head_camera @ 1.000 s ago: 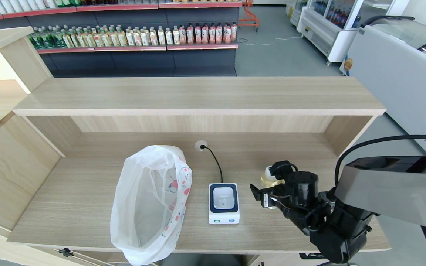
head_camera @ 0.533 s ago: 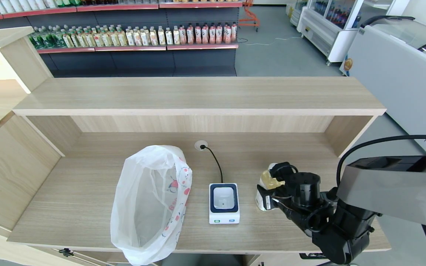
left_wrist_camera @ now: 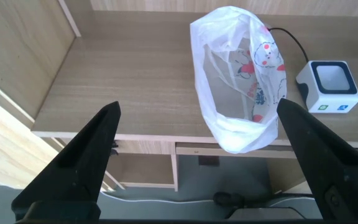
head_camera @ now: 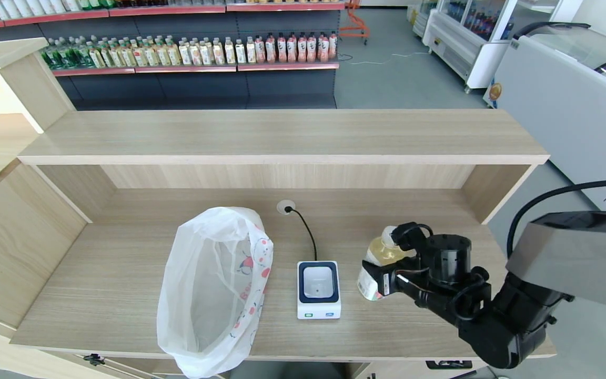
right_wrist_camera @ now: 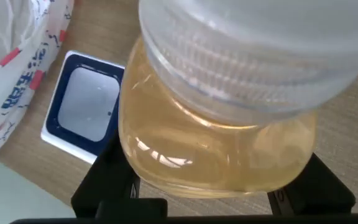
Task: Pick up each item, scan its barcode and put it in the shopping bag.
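Head view first, from the largest thing down: on the counter (head_camera: 124, 273), flat, matte, pale wood-grain, nothing has been shifted in the last second except the right arm's load. The shopping bag (head_camera: 213, 284), thin crinkled translucent film with red print, is stood open-mouthed at 8 o'clock on the counter, as before. The left gripper (left_wrist_camera: 197, 109) is held off the counter's near edge, above the bag, its black fingers spread wide with nothing between them. The right gripper (head_camera: 391, 259), spread loosely about the bottle a second ago, is now clamped on the bottle (head_camera: 370, 287), which has been brought tilted into plain sight at 3 o'clock of the scanner (head_camera: 319, 289), near it. Whether its base is off the wood cannot be told. The pick is judged done, and the barcode pass is next. The bottle is clear rounded plastic with a ridged neck, amber liquid and a white label, so some slipperiness is to be expected. The scanner is a small white box with a dark-framed glassy window. Its thin black cable (head_camera: 305, 229) is run toward 12 o'clock.
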Robot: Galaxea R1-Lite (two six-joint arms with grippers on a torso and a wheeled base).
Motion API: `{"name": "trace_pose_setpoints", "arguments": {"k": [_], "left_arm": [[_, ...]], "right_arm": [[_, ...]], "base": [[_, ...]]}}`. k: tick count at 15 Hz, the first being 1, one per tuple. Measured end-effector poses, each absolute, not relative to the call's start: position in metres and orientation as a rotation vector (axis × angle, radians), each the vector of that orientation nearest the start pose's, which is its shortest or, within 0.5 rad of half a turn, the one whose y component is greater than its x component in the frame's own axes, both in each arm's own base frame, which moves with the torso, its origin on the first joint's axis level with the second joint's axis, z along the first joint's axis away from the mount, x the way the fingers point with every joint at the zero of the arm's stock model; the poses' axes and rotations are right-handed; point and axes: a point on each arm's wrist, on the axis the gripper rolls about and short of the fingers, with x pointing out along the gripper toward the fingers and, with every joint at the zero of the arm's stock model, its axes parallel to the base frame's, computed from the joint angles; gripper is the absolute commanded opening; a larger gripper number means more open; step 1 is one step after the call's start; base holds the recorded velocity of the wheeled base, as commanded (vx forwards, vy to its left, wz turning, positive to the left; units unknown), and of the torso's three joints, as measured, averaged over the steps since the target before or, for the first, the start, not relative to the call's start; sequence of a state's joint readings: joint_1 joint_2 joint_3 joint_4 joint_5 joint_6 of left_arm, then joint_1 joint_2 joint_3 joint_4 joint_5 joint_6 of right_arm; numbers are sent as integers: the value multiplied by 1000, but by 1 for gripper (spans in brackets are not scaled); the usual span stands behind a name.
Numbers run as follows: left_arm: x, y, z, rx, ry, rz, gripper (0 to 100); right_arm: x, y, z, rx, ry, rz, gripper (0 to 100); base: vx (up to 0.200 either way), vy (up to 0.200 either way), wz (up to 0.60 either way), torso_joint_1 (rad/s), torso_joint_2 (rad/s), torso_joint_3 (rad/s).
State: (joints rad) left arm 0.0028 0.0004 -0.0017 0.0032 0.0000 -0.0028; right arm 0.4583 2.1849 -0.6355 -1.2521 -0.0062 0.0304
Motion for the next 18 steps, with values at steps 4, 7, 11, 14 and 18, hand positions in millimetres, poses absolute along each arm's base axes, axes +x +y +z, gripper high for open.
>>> {"name": "trace_pose_setpoints", "arguments": {"k": [4, 7, 11, 14, 18], "left_arm": [[-23, 0, 76, -3, 1, 3, 100], [-23, 0, 76, -3, 1, 3, 100], [-23, 0, 76, -3, 1, 3, 100], [-23, 0, 76, -3, 2, 3, 100], [-23, 0, 76, -3, 2, 3, 100]], "right_arm": [[300, 122, 102, 89, 371, 745, 0], [274, 104, 125, 180, 440, 920, 0], [256, 108, 135, 260, 467, 1086, 0], [251, 121, 139, 277, 482, 1195, 0], [250, 132, 141, 272, 470, 1297, 0]], "base": [[0, 0, 0, 0, 0, 0], [0, 0, 0, 0, 0, 0], [0, 0, 0, 0, 0, 0], [0, 0, 0, 0, 0, 0], [0, 0, 0, 0, 0, 0]]}}
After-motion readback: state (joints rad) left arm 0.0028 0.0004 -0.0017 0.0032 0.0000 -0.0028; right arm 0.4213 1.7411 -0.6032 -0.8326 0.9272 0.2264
